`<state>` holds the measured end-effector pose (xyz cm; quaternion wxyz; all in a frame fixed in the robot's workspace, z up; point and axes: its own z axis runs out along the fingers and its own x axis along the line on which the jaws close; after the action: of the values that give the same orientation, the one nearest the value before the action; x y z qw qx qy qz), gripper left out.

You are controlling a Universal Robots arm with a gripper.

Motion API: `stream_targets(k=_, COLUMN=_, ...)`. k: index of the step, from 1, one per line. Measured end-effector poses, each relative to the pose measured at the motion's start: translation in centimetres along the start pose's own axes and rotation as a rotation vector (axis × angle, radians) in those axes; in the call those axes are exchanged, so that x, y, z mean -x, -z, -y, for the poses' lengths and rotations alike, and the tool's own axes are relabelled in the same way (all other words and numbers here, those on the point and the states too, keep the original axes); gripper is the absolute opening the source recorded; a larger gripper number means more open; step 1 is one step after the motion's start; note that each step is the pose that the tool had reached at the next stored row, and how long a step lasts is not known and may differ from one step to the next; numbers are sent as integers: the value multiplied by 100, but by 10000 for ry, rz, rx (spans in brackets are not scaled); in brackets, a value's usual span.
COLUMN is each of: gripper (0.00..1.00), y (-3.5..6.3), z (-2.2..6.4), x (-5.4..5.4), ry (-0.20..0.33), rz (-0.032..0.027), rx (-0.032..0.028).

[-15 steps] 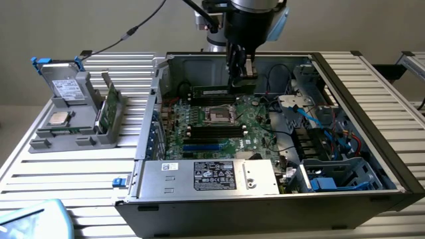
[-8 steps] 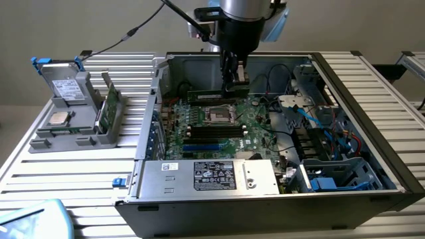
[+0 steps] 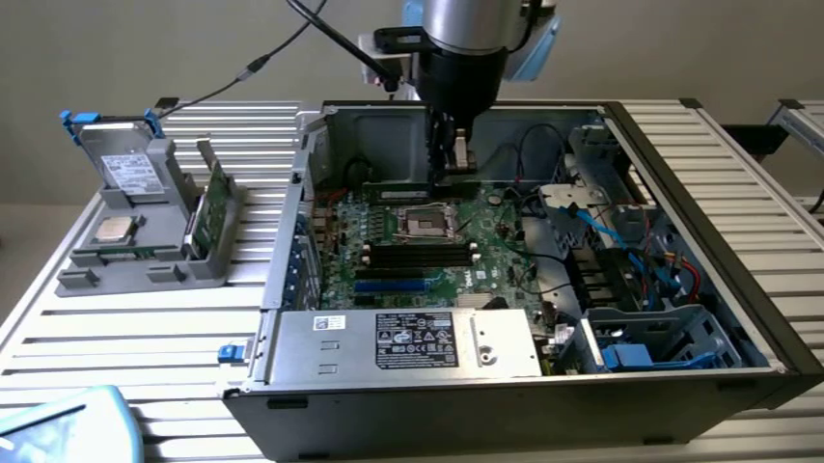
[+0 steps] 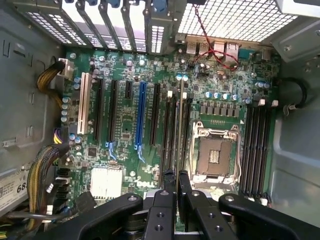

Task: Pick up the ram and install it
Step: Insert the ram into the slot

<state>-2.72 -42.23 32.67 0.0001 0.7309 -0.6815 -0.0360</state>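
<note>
Arm reaches down into the open computer case (image 3: 721,289) standing on the slatted tabletop (image 3: 129,338). Gripper (image 3: 451,172) hangs low over the motherboard's (image 3: 438,275) far edge. Jaws narrow, pinching the ram (image 3: 399,190) on its flat faces. In the wrist view the ram (image 4: 179,130) shows edge-on, lined up with the black slots (image 4: 170,130) just beside the CPU socket (image 4: 214,155). Whether it is seated: cannot tell.
</note>
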Motion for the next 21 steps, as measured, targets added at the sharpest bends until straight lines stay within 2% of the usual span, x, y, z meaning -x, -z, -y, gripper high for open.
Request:
stream_targets(k=5, gripper=14, y=-30, z=16, x=-3, ry=-269, rz=-175, rx=9)
stream_targets(k=8, gripper=14, y=-55, z=51, x=-6, ry=-339, rz=-228, rx=17)
stream_targets(k=12, gripper=14, y=-122, z=114, x=-2, ry=-395, rz=-230, rx=24)
stream_targets(k=21, gripper=14, y=-285, z=148, x=25, ry=-505, rz=-223, rx=20)
